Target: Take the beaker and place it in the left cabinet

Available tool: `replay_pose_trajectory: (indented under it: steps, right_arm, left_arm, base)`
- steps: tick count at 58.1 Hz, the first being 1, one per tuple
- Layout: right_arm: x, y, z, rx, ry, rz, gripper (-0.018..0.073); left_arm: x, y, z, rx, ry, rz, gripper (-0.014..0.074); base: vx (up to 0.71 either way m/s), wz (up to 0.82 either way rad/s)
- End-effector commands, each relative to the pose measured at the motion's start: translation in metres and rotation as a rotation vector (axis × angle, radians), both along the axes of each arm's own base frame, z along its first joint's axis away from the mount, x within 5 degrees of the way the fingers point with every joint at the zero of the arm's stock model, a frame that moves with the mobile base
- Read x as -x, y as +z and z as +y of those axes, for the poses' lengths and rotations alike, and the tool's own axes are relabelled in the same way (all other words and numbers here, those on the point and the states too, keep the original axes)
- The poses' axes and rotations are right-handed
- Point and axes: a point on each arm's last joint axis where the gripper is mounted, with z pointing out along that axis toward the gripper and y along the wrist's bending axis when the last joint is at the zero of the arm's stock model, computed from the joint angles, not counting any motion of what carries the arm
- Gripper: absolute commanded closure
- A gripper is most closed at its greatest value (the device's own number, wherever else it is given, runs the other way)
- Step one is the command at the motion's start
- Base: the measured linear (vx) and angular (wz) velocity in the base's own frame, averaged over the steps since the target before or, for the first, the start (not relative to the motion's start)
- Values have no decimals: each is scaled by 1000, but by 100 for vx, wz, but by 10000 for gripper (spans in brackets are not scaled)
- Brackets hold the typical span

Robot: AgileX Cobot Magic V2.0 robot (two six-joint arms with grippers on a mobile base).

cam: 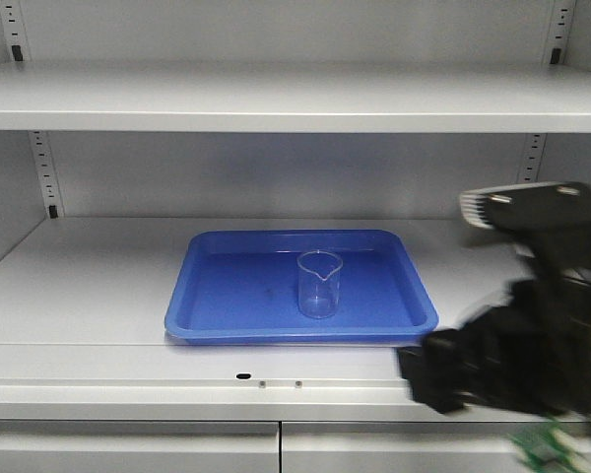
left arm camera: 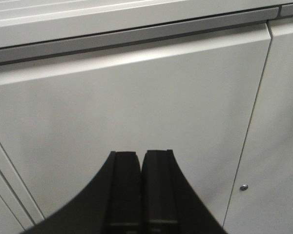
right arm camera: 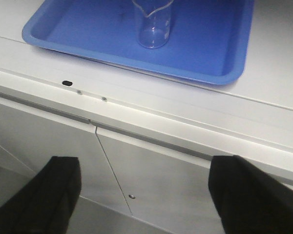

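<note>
So the beaker (cam: pixel 319 284) is standing upright in a blue tray (cam: pixel 217 296), a bit right of the tray's middle and toward its near half, pouring lip pointing to the near side. Nothing touches it and it has bare tray floor on every side. The tray sits on the middle shelf of the left cabinet (cam: pixel 276 99), with its near rim close to the shelf's front edge but not hanging over. There's bare shelf to the left of the tray, a narrower strip to the right, and a slim gap behind it up to the back wall. The next shelf up leaves plenty of headroom over the beaker's rim.

The right gripper (right arm camera: pixel 144 195) is spread wide, both fingers (right arm camera: pixel 44 200) at the bottom corners of its wrist view, holding nothing. It hangs out in front of the cabinet, above the shelf lip, facing the closed doors (right arm camera: pixel 161 185) underneath. From the front view the right arm (cam: pixel 522 335) is a blurry dark mass at the lower right, right by the tray's near right corner.

The left gripper (left arm camera: pixel 140 161) has its fingers pressed together with nothing between them, pointed at a plain grey door panel (left arm camera: pixel 136 97) low down.
</note>
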Motion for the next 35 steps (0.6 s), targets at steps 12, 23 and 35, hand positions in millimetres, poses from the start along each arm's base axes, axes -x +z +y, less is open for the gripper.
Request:
replay_pose_trajectory:
  steps: [12,23,35]
  right_arm:
    - [58,-6,-47,-68,24,-165,-22]
    - [73,-20,-59,-69,24,-166,-22]
    - [77,-23,-63,-62,14,-153,-22]
  left_arm:
    - [-1,14,0,34,5,-105,603]
    - [-1,14,0,34,5,-105,603]
    - [-1,14,0,34,5,-105,603]
  base:
    - [0,0]
    - [0,0]
    - [0,0]
